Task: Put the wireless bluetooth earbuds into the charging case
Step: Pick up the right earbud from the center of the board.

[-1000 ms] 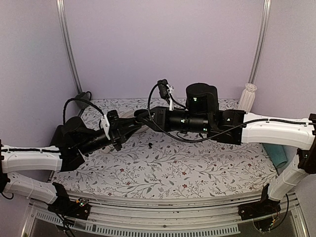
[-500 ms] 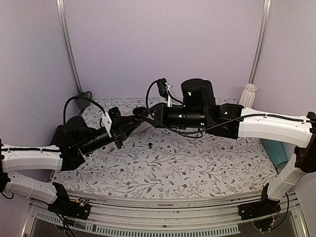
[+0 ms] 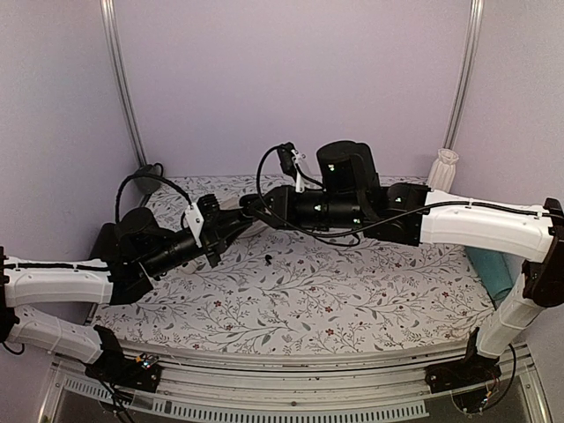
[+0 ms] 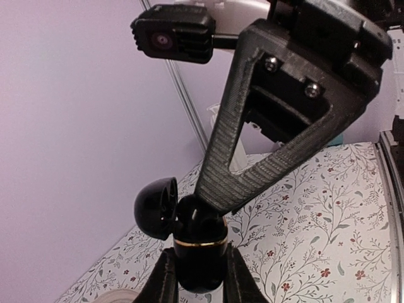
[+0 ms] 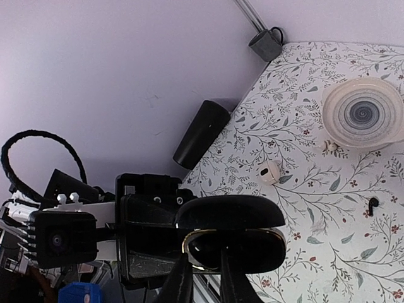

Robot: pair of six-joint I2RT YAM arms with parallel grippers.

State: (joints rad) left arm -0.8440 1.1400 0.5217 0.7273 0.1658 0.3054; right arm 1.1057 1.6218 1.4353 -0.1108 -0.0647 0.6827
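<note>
The black charging case (image 4: 201, 252) is held above the table, its hinged lid (image 4: 154, 207) swung open to the left. My left gripper (image 4: 201, 273) is shut on the case's lower body. My right gripper (image 5: 213, 254) comes at it from the other side, its fingers nearly together and their tips inside the gold-rimmed mouth of the case (image 5: 259, 247). A dark earbud (image 4: 191, 214) sits at that mouth under those tips. A second tiny black earbud (image 5: 374, 204) lies loose on the floral cloth (image 3: 267, 259). From the top camera both grippers meet at the left centre (image 3: 249, 206).
A white round dish (image 5: 363, 113), a small white oval case (image 5: 270, 172) and a black cylinder (image 5: 201, 134) lie on the cloth. A dark cup (image 5: 265, 44) stands in the far corner. A white ribbed piece (image 3: 442, 172) and a teal object (image 3: 493, 273) are at the right.
My right arm has moved left towards the left gripper, bringing its fingertips into the open case. The left arm has barely moved; the loose earbud has stayed put.
</note>
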